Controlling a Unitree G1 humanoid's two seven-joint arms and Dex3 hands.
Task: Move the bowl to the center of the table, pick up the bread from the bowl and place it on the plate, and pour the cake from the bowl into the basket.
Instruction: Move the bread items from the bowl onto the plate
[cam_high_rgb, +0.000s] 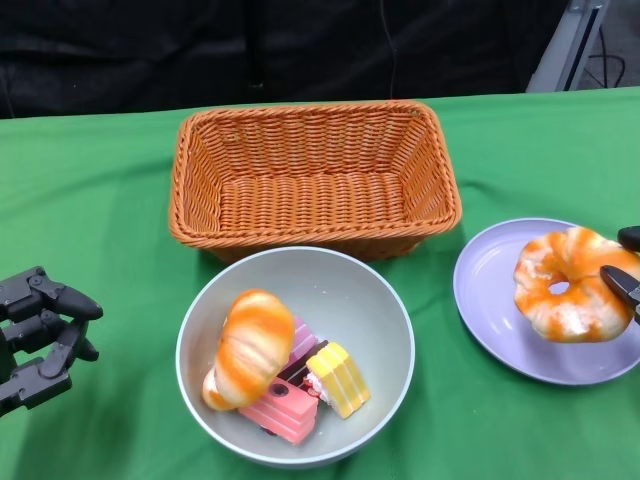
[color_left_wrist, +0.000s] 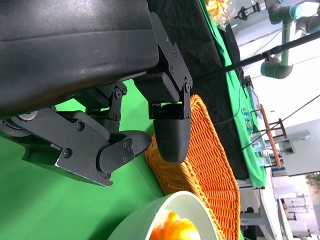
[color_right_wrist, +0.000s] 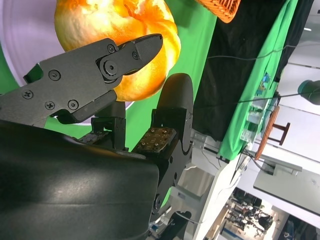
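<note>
The grey-green bowl (cam_high_rgb: 385, 300) stands at the front middle, just before the wicker basket (cam_high_rgb: 315, 175). In the bowl lie an orange-and-white bread (cam_high_rgb: 250, 345), a pink cake (cam_high_rgb: 285, 405) and a yellow cake (cam_high_rgb: 338, 378). A ring-shaped bread (cam_high_rgb: 565, 285) is held just above the lavender plate (cam_high_rgb: 490, 300) at the right. My right hand (cam_high_rgb: 625, 270) is at that bread's right edge, fingers closed on it, one finger (color_right_wrist: 100, 75) lying over the bread (color_right_wrist: 100, 20). My left hand (cam_high_rgb: 40, 335) hovers left of the bowl, fingers close together and holding nothing.
Green cloth covers the table, with a dark backdrop behind it. The left wrist view shows the basket (color_left_wrist: 210, 165) and the bowl's rim (color_left_wrist: 145, 220) beyond my left hand (color_left_wrist: 115, 100). Bare cloth lies at the far left and between bowl and plate.
</note>
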